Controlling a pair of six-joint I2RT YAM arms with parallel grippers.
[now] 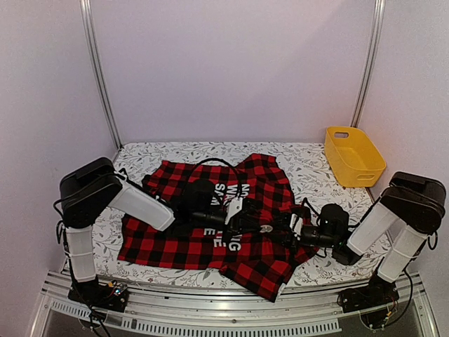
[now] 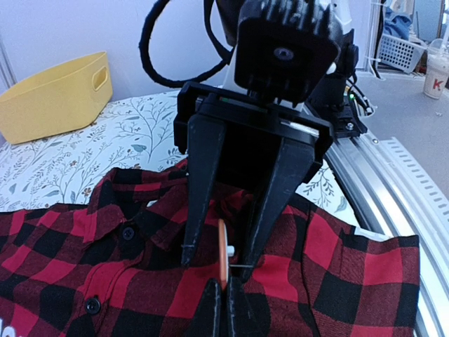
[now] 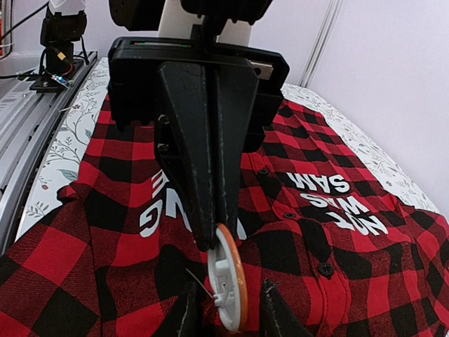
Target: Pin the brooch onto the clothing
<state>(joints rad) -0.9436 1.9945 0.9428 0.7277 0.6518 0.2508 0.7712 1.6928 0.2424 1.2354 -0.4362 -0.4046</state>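
Two arms meet over the red-and-black checked shirt point(image 1: 161, 242) spread on the table point(image 1: 309, 165). The L gripper point(image 3: 210, 239) is clamped shut on the rim of the round brooch point(image 3: 228, 284), holding it on edge close over the cloth, prob. so the thin pin point(image 3: 198, 282) at its back is reachable. The R gripper point(image 2: 217, 265) faces it w/ fingers parted either side of the disc, gripping nothing, apparently placed to work that pin into the fabric.

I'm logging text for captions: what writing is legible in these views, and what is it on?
"NOT", "WAS", "SAM": white letters on the shirt, upside down in the right wrist view.
"NG": white, also on the shirt; neighbouring letters hidden.
"K": red, on a cup in the left wrist view; rest unreadable.
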